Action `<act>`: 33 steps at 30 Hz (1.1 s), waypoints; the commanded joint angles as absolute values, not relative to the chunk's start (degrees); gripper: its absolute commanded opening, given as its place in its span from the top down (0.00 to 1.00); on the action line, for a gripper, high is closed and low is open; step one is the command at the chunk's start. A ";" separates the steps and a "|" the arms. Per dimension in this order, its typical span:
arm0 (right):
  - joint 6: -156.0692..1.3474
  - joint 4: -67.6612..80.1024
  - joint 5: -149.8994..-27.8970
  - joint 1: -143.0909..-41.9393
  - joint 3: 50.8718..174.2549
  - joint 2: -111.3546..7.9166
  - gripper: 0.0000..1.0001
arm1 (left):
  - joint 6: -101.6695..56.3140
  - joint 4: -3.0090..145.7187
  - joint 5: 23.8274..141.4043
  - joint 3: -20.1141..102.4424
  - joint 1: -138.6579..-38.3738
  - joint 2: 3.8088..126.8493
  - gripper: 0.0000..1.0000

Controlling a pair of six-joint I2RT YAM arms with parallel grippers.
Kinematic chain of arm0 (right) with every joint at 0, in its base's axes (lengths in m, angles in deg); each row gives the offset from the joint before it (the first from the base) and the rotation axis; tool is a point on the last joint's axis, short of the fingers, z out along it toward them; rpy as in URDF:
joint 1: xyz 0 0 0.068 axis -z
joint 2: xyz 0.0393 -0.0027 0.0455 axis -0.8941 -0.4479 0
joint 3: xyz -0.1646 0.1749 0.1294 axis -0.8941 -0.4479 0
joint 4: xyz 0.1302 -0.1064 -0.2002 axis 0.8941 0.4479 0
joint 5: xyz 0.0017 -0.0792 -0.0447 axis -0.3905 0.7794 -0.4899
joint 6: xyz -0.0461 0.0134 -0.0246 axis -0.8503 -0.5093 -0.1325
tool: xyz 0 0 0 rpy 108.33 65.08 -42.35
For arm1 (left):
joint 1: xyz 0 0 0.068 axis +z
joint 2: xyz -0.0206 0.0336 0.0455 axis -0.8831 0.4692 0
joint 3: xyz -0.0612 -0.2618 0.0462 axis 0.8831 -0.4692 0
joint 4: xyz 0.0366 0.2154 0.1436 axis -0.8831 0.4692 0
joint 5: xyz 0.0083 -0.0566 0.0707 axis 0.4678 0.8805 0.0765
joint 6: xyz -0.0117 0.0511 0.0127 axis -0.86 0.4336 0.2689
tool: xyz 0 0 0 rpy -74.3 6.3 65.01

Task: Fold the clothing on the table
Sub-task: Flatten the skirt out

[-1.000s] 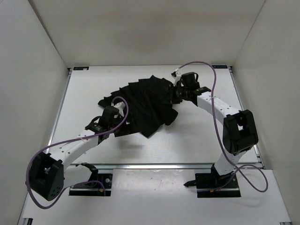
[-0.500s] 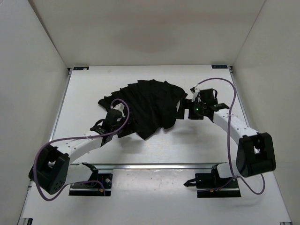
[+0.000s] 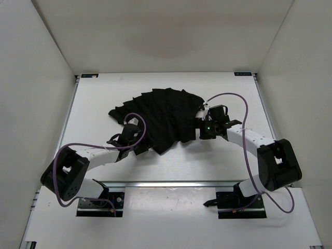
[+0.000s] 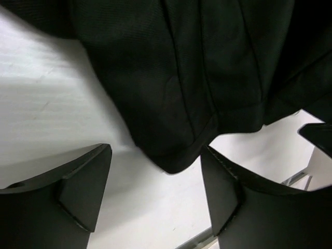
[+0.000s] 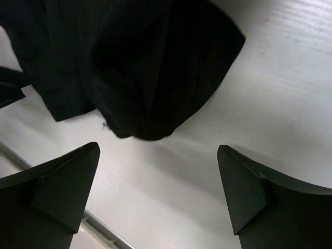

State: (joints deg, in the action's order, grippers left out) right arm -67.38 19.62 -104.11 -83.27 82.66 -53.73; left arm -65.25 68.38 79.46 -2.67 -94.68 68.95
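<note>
Clothing [image 3: 166, 114]: black, pleated, fanned out flat on the middle of the white tabletop [image 3: 98, 98]. Pleats running from the far edge down toward the near hem, with a narrow tail reaching off to the left. Right-hand end bunched and folded over on itself.

Left claw [image 3: 136, 139]: low at the near left edge of the fabric, jaws parted, nothing pinched. In the left wrist view, left claw [image 4: 155, 153] with a blunt corner of the clothing [image 4: 171, 88] lying on the surface just between the two fingertips. Contact with the fingers not clear.

Right claw [image 3: 199, 128]: beside the right end of the garment, pointing left at it, spread wide and holding nothing. In the right wrist view, right claw [image 5: 158, 148] with the rounded, folded lump of clothing [image 5: 135, 67] just ahead of the fingers, and bare white tabletop between the tips.

Purple cables [image 3: 228, 96] looping over both arms. Metal rail [image 3: 181, 182] along the near edge of the tabletop.
</note>
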 commanded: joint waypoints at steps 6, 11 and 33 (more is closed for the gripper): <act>-65.63 12.23 -100.50 -83.96 86.94 -59.48 0.05 | -69.37 60.89 80.50 -2.71 -94.89 74.21 0.29; -64.23 9.59 -101.99 -83.95 87.98 -62.65 0.06 | -71.57 59.75 79.19 -3.32 -95.06 75.88 0.66; -63.17 7.03 -102.35 -75.26 94.85 -63.54 1.00 | -60.15 81.10 78.84 -2.27 -83.74 60.15 1.00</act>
